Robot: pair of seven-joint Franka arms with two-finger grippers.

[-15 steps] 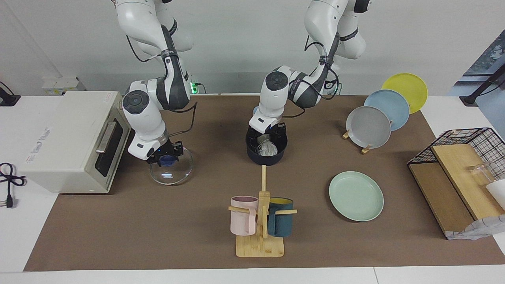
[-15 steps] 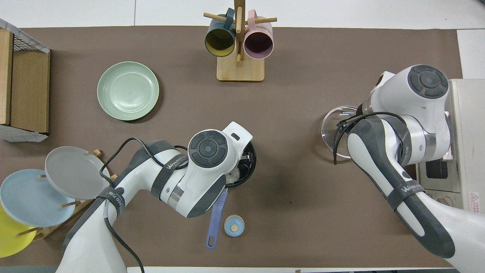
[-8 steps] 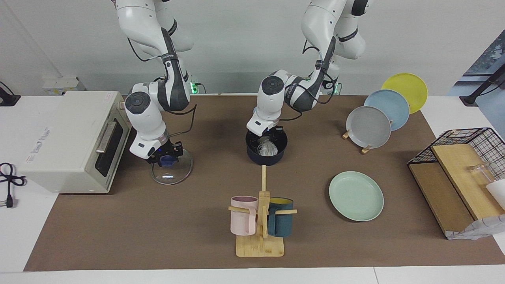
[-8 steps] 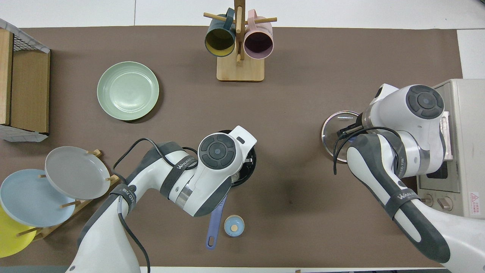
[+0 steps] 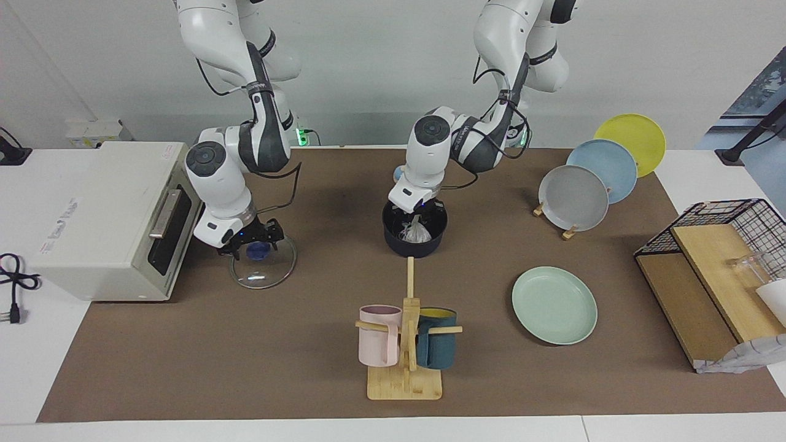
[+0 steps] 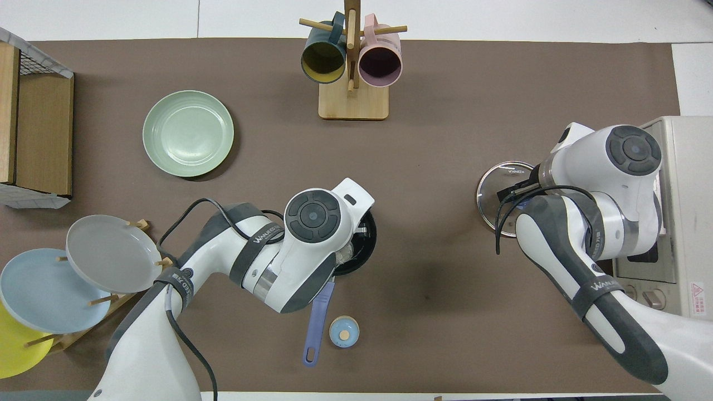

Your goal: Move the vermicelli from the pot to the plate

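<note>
The dark navy pot (image 5: pixel 416 244) stands mid-table near the robots, and its blue handle (image 6: pixel 316 317) points toward them. My left gripper (image 5: pixel 417 216) reaches down into the pot and is shut on the white vermicelli (image 5: pixel 415 232), which is drawn up into a peak under the fingers. In the overhead view the left arm's wrist covers most of the pot (image 6: pixel 366 252). The mint-green plate (image 5: pixel 554 305) (image 6: pixel 188 133) lies bare, farther from the robots, toward the left arm's end. My right gripper (image 5: pixel 253 237) hangs open just over the glass lid's blue knob (image 5: pixel 258 249).
The glass lid (image 5: pixel 263 270) lies in front of the toaster oven (image 5: pixel 110 215). A mug rack (image 5: pixel 405 344) stands farther out than the pot. Grey (image 5: pixel 574 197), blue and yellow plates sit in a stand. A wire basket with wooden boards (image 5: pixel 718 270) is beside the mint-green plate. A small blue cap (image 6: pixel 344 331) lies beside the pot's handle.
The left gripper closed on the vermicelli and pulled it up into a peak. The right gripper let go of the lid's knob and spread its fingers.
</note>
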